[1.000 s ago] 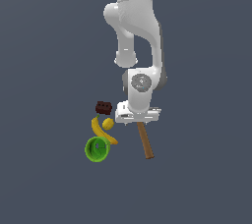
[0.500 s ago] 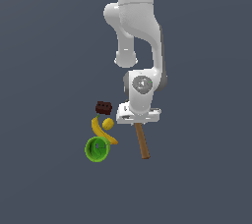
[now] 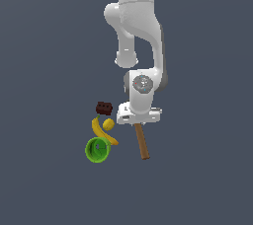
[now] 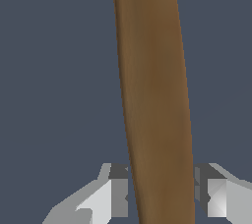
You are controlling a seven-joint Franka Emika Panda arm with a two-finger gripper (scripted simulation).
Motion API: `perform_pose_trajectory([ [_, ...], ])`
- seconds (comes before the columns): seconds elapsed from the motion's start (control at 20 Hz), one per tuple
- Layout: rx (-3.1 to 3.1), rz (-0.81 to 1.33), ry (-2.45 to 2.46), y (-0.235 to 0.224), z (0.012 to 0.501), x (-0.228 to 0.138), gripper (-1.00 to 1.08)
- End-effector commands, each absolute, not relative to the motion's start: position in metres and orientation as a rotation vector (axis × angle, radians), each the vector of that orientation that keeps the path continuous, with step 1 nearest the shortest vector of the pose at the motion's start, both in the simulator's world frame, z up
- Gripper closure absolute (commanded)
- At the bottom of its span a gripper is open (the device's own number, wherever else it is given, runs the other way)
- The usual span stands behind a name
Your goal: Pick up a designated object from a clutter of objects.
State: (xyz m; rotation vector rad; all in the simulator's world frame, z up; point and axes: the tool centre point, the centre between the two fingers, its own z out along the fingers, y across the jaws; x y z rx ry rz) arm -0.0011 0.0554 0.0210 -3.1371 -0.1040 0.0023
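Wrist view shows the hammer (image 4: 153, 95) as a brown wooden handle running straight out from the gripper (image 4: 162, 193), with one finger close on each side of it. The jaws stand narrow about the handle, the one finger pad (image 4: 118, 191) seeming to meet the wood while a thin dark sliver shows beside the other; whether the grip is firm I cannot tell.

In the exterior view the gripper (image 3: 139, 120) sits low over the upper part of the hammer (image 3: 142, 141), whose handle reaches out from under it. The rest of the clutter lies well clear of the fingers, off to the exterior view's left: the dark block (image 3: 104, 107), the lemon (image 3: 108, 124), the banana (image 3: 101, 131) and the green bowl (image 3: 97, 149).

The risk, as I judge it, is balance. If the fingers hold the handle far from the heavy head, the hammer may pivot or slide between the pads on lifting, the smooth rounded wood giving little purchase. An uneven closure would worsen that.

The claw head is hidden in both views, behind the hand outside and out of frame at the wrist. So the grip's position along the handle is uncertain, and whether the hammer is off the surface is unclear.
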Motion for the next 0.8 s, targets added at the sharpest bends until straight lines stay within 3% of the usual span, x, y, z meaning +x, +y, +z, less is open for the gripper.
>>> perform_pose_trajectory([
  [0.0,-3.137,-0.003,-0.103,0.054,0.029,0.001,1.08],
  [0.75,-3.138,-0.002,-0.099,0.042,0.141,0.019,1.08],
])
